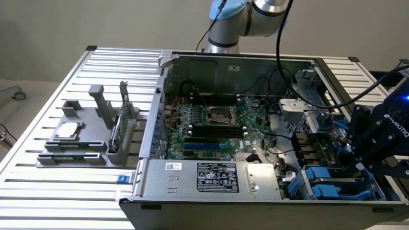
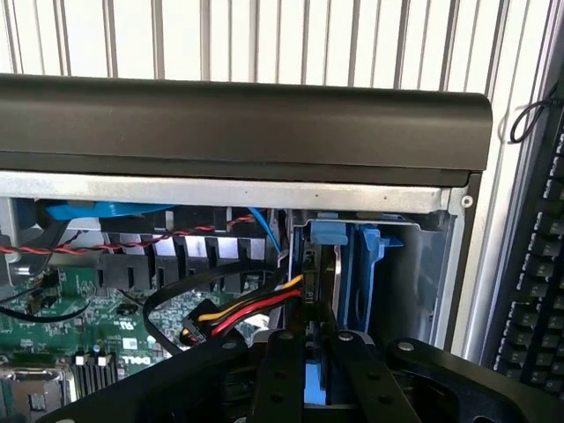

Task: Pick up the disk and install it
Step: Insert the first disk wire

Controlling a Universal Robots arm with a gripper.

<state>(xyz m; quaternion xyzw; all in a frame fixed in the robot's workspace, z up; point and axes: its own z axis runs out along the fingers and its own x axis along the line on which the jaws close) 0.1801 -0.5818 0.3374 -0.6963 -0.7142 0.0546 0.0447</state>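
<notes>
Slatted aluminium tabletop (image 1: 38, 191) carries the open black computer case (image 1: 255, 211). At its four-o'clock corner in the exterior view the jaws stand narrow, apparently pinching the silver-grey metal disk with blue plastic rails (image 2: 322, 291) edge-on in the drive bay. Danger: the yellow, red and black power wires (image 2: 256, 304) lie just beside it and could snag, or a tilted rail could jam.

Shoulder of the arm (image 1: 255, 14) stands at the far side, silver and blue-grey joints upright, upper links passing out of sight overhead. The black gripper (image 1: 361, 163) is low at the exterior view's right, the wrist angled down and leaning toward the exterior view's left. Jaws drawn close. The two black fingers (image 2: 280, 379) run parallel with a narrow slit between them.
</notes>
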